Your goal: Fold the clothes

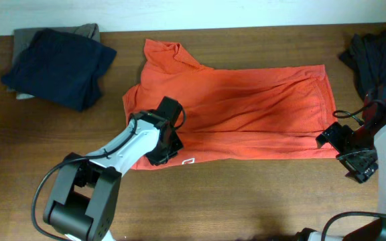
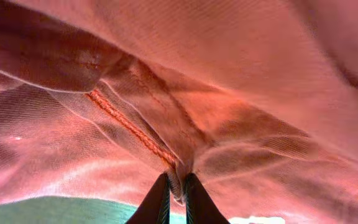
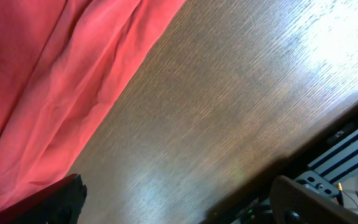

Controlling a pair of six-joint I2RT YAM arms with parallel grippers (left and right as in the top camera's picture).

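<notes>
Shirt [image 1: 246,107] of red-orange colour lies across the middle of the table [image 1: 246,201], spread flat but with many soft creases. In the overhead view its long side runs from left to right, and one bunched part points to the far edge. We see a small white mark [image 1: 187,161] at its near edge.

The left gripper [image 1: 166,137] is on the left part of the shirt, close to this mark. In the left wrist view the cloth [image 2: 229,74] fills almost the whole picture, with a stitched seam [image 2: 129,127] going across. The two fingers [image 2: 157,205] stand very narrow, and a fold of the shirt is pinched between them.

The right gripper [image 1: 344,152] is at the right end of the shirt, just beside its near corner. Its jaws stand wide and hold nothing. In the right wrist view we see bare wood [image 3: 229,93] between the fingers [image 3: 61,199], and the shirt edge [image 3: 42,93] lies to the left.

A folded dark blue pile [image 1: 55,63] rests at the far left of the table. A dark heap [image 1: 380,57] rests at the far right. Both are only a little apart from the shirt.
</notes>
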